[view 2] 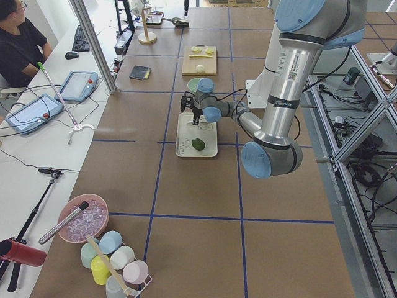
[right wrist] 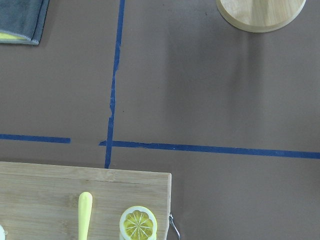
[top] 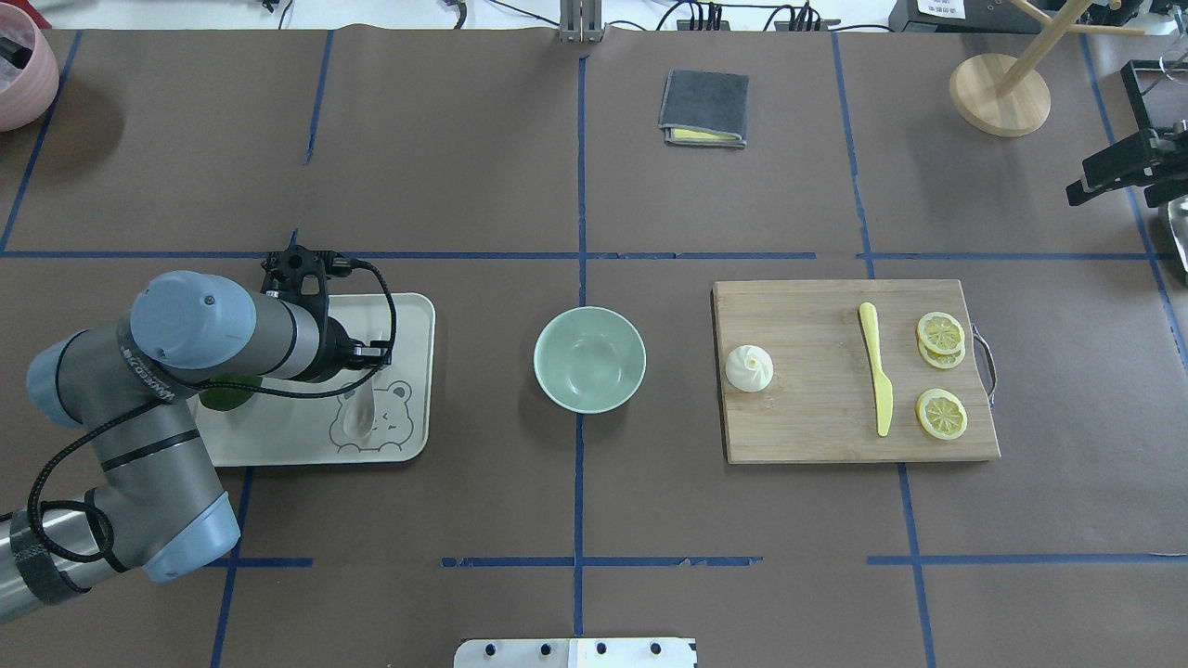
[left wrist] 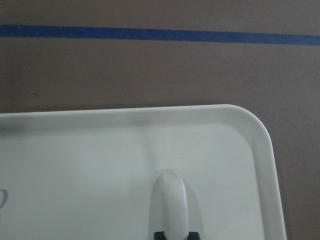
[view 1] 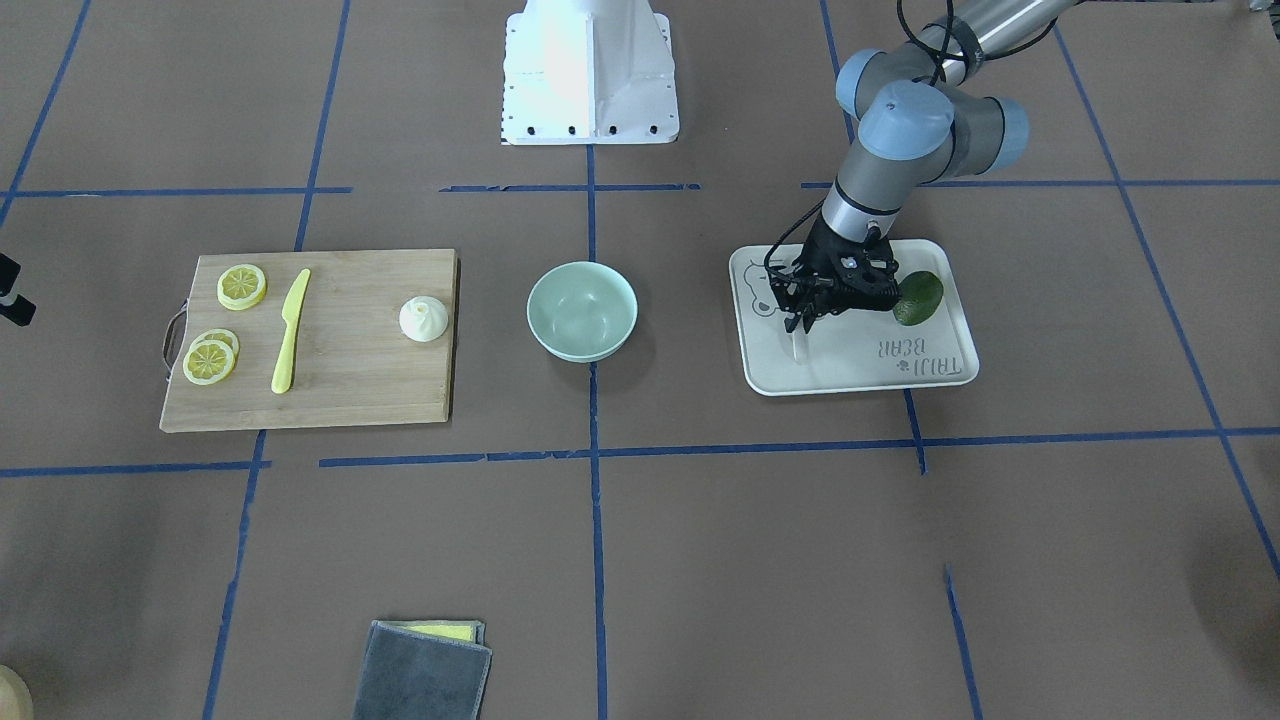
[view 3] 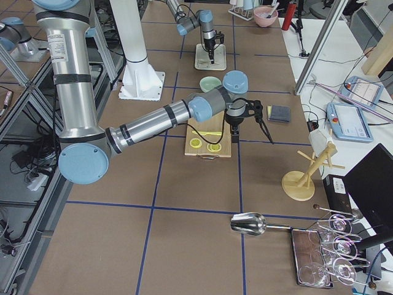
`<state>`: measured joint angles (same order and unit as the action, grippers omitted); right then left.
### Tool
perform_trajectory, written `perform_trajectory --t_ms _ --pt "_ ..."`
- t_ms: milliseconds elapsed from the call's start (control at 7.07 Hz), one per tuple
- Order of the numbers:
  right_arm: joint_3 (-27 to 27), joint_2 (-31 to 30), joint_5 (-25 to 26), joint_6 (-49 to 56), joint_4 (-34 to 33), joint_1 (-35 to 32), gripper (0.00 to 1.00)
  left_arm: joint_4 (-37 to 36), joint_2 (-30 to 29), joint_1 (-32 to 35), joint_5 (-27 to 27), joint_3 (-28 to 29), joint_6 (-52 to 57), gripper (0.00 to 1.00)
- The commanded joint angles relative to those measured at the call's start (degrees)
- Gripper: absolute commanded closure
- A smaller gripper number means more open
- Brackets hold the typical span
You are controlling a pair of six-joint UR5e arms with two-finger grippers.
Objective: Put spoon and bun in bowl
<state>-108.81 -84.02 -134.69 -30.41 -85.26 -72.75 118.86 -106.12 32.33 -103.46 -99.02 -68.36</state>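
Note:
The off-white spoon [top: 358, 413] lies on the cream bear tray [top: 408, 315], scoop toward the robot. My left gripper [view 1: 800, 322] stands over the tray, shut on the spoon's handle. In the left wrist view the handle's end [left wrist: 172, 205] sticks out between the black fingertips. The white bun [top: 748, 367] sits on the wooden board [top: 807, 427], at the edge nearest the bowl. The mint-green bowl [top: 589, 359] stands empty between tray and board. My right gripper [top: 1118, 172] hangs high at the far right edge; it is wide open.
A dark green avocado [view 1: 918, 297] lies on the tray beside the left gripper. A yellow knife [top: 874, 371] and lemon slices [top: 940, 332] lie on the board. A folded grey cloth [top: 705, 107] and a wooden stand [top: 998, 93] are at the far side.

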Motion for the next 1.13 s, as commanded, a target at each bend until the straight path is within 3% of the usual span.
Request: perform_trajectory --t_ms 0,142,283,566,708,849,991 --pt "-0.1 0.1 0.2 -0.8 0.0 1.5 0.0 -9.5 -0.8 0.4 -0.2 -6.6 0.5 1.0" --pt "-0.3 0.6 0.2 -5.1 0.2 3.8 0.0 -14.5 -6.2 1.9 -0.5 -7.7 0.2 1.0" --pt "-0.4 2.0 1.5 -8.8 0.3 6.4 0.0 -14.0 -9.3 2.3 -0.8 -7.1 -3.7 1.0" --pt "-1.2 5.3 7.1 -17.8 0.5 13.5 0.0 -7.9 -16.6 1.8 -0.7 -1.8 -17.6 1.0" --pt "-1.8 5.4 11.2 -23.6 4.4 17.4 0.0 -0.8 -17.2 0.6 -0.5 1.8 -22.9 1.0" --pt "-1.8 5.4 13.7 -29.7 8.6 20.5 0.0 3.3 -19.3 -0.6 -0.3 5.5 -25.5 1.0" --pt "-2.3 5.5 16.4 -31.0 8.7 23.7 0.0 3.9 -21.0 -1.3 -0.1 7.8 -27.2 1.0"
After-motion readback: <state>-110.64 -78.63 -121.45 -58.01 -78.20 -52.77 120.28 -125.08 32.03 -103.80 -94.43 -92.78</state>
